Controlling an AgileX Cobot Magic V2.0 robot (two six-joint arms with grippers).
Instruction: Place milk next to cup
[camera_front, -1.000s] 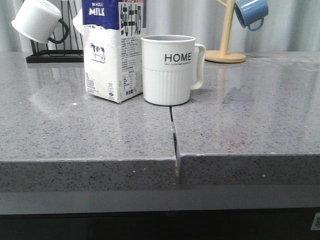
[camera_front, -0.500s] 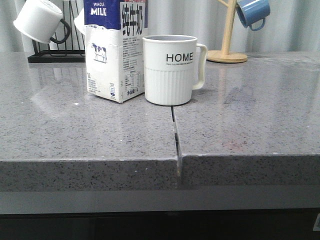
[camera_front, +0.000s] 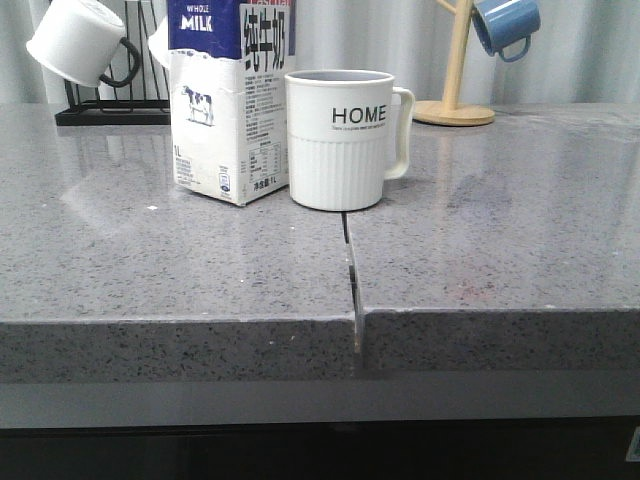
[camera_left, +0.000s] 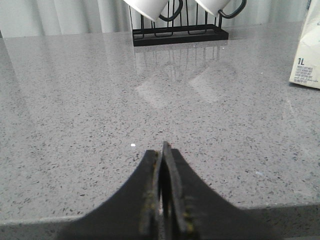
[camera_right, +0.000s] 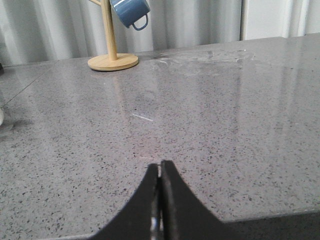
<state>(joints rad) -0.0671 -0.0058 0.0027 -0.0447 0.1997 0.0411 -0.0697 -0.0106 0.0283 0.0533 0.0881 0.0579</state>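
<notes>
A: Checking the placement first, we find the milk carton (camera_front: 228, 100) upright on the grey speckled stone counter (camera_front: 500, 240), just to the left of the HOME mug (camera_front: 340, 138). We cannot tell whether they touch or sit a hair apart.

B: So we judge the task as good as done. Our left gripper (camera_left: 162, 150) sits low at the near edge of the counter with its jaws pressed together, holding nothing. Our right gripper (camera_right: 159, 167) is the same: closed and empty, well away from the mug.

A: Then doing this step well means keeping both arms back and leaving the carton alone. It is tall and narrow, a waxy paperboard box, so a nudge could tip it into the mug.

B: Agreed. The mug is glazed white ceramic, ribbed on its lower half, with its handle pointing right. The counter is polished and reflective, with a seam running toward us.

A: Behind them we see a black wire rack (camera_front: 110, 105) with white mugs, and a wooden mug tree (camera_front: 455, 95) carrying a blue mug (camera_front: 505, 25).
</notes>
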